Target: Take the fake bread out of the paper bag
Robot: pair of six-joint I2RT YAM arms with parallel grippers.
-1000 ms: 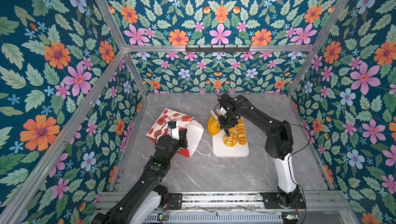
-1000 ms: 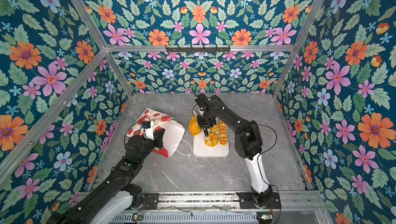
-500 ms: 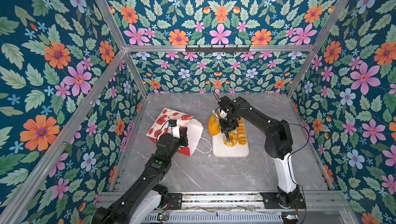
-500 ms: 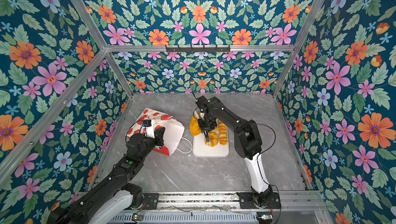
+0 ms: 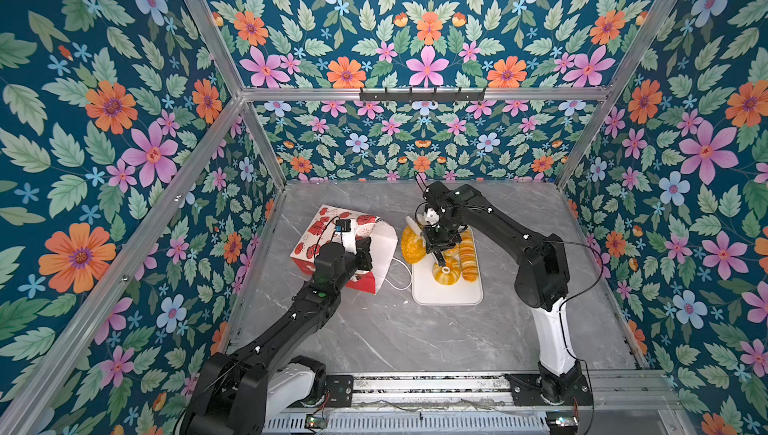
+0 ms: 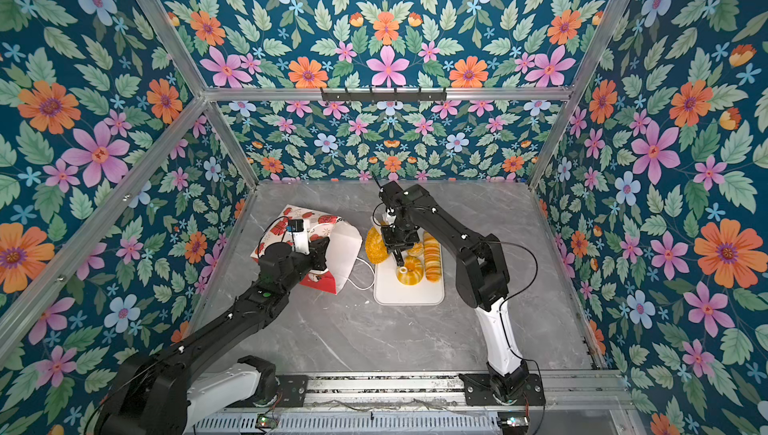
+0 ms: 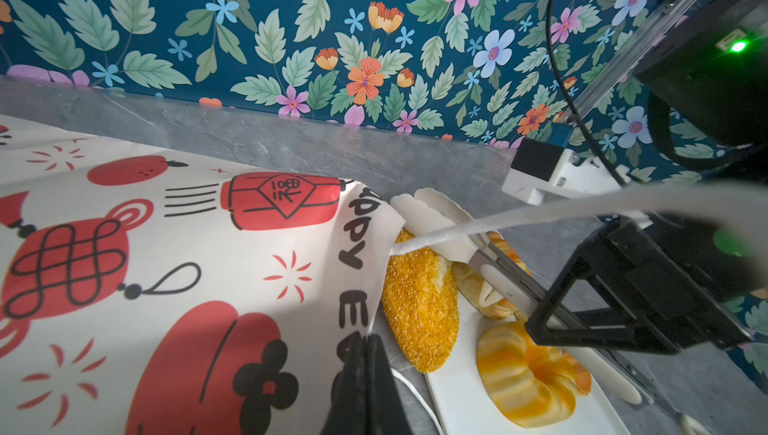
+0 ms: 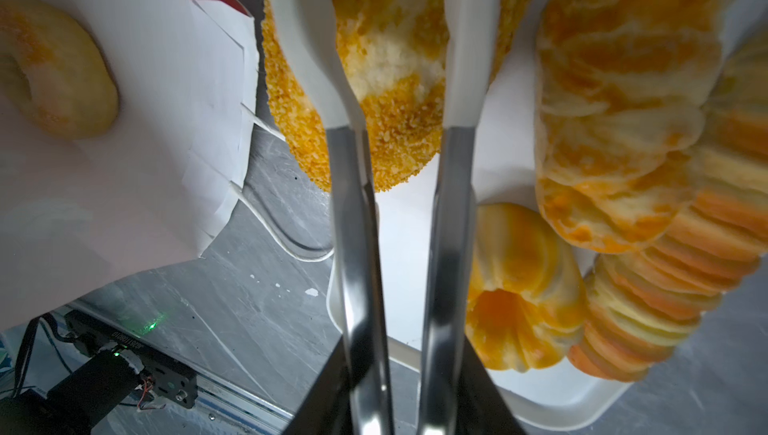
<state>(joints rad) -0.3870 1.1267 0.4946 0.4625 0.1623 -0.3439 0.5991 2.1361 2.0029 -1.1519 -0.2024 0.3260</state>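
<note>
We see the left tool (image 7: pixel 365 370) pinched on the rim of the paper bag (image 7: pixel 166 287). Our right tool (image 5: pixel 438 248) grips tongs (image 8: pixel 357 225), tips apart over the seeded loaf (image 8: pixel 395 58); the bagel (image 8: pixel 54 67) is in the bag.

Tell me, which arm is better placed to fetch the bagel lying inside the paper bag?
Right, probably. The right gripper holds the tongs beside the open mouth of the paper bag, where the bagel lies; the left gripper is shut on its rim.

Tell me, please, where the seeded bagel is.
In the right wrist view the seeded bagel lies inside the paper bag, on its white lining; the bag lies left of the white tray in both top views.
</note>
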